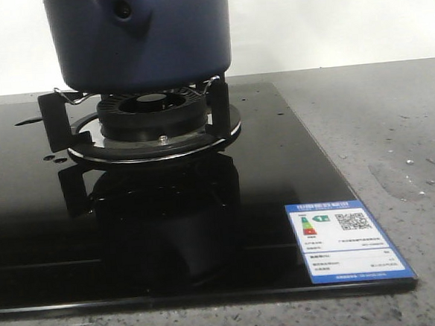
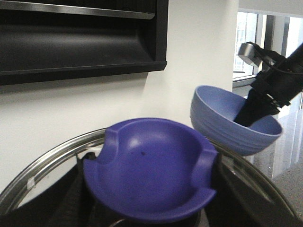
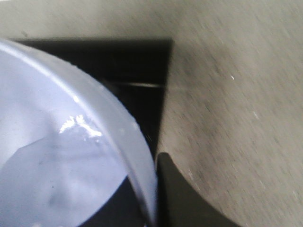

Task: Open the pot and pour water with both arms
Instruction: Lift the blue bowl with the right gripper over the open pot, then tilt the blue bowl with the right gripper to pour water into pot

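The dark navy pot (image 1: 138,38) stands on the burner, its handle stub with a dark hole (image 1: 123,9) facing the front camera; its top is cut off. No gripper shows in the front view. My left gripper (image 2: 151,189) is shut on the blue knob (image 2: 151,165) of the steel-rimmed lid (image 2: 42,163), held up against the white wall. My right gripper (image 3: 150,198) is shut on the rim of the light blue ribbed bowl (image 3: 57,156), one finger inside and one outside. The bowl (image 2: 222,120) and right arm (image 2: 274,85) also show in the left wrist view.
The black burner with its pan supports (image 1: 153,119) sits on a glossy black cooktop (image 1: 278,174) with a blue-and-white label (image 1: 346,240) at its front right corner. Grey speckled counter (image 1: 395,136) lies to the right. A black hood or shelf (image 2: 80,42) hangs on the wall.
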